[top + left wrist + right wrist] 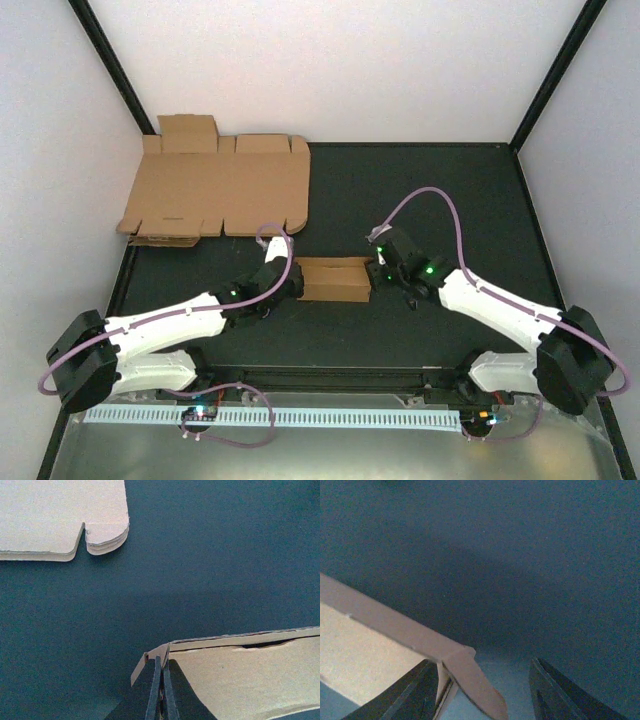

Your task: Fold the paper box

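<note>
The half-folded paper box (333, 279) lies at the middle of the worktop (440, 190). The left hand (288, 284), fingers together, meets its left end, probably to steady it. The right hand (386, 270), fingers apart, straddles the right end flap (470, 675), probably for folding it.

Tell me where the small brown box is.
From above, the paper box sits mid-table between the left gripper and right gripper; the flat cardboard sheets lie far left.
</note>
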Available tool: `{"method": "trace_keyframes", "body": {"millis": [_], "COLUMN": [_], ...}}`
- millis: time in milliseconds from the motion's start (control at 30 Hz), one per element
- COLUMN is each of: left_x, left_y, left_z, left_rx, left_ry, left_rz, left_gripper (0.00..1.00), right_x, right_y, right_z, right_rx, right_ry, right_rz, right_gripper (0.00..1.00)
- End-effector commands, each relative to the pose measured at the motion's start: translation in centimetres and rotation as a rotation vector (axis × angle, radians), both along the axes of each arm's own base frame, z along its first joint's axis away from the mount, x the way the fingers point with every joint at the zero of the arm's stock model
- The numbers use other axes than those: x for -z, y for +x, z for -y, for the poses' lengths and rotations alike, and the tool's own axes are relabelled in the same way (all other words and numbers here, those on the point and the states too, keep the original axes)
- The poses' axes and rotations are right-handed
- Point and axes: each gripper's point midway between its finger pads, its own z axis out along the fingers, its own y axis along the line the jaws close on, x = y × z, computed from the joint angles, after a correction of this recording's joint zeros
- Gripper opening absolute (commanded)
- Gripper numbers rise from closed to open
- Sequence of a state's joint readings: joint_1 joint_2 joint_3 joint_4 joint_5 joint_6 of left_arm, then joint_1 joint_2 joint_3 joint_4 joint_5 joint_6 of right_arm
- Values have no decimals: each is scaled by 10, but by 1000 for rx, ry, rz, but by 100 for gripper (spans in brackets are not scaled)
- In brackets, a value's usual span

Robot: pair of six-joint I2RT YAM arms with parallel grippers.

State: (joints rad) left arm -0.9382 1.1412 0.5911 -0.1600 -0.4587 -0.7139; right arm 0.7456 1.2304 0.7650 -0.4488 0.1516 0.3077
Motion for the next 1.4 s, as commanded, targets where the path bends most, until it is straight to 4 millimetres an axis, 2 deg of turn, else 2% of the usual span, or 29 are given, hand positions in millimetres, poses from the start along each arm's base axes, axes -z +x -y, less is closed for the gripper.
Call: {"method": "trace_keyframes", "body": {"millis": [0,133,300,500,533,600,633,800,933,1000,1200,1367], "left_x": [20,23,23,23,24,24,24,22,22,21,19,19], "left_y": [-16,-17,-17,-17,-18,-18,-18,-19,-19,-19,-20,-20], "left_z": [-2,-2,0,-1,-1,-2,-2,0,2,3,4,3], "left_rx": [49,48,51,54,53,51,50,51,55,58,53,31], "left_ry": [53,49,42,41,42,40,40,25,22,18,8,-8], "left_rz": [-83,-88,-91,-87,-89,-90,-91,-94,-91,-87,-84,-86], "left_gripper": [1,1,1,2,2,2,2,2,2,2,2,2], "right_x": [-12,-14,-19,-7,-5,-5,-8,-24,-27,-28,-30,-26], "right_y": [15,13,5,2,2,0,-1,-10,-15,-13,-12,-10], "right_z": [-4,-7,-17,-18,-17,-20,-21,-25,-29,-30,-28,-25], "right_rx": [16,16,-9,-15,-12,-23,-24,-15,9,26,69,144], "right_ry": [-17,10,77,60,50,54,63,126,135,122,134,141], "right_rz": [45,35,2,-43,-51,-71,-78,-119,-192,-214,-228,-254], "right_gripper": [52,45,42,42,40,28,25,24,20,15,14,20]}}
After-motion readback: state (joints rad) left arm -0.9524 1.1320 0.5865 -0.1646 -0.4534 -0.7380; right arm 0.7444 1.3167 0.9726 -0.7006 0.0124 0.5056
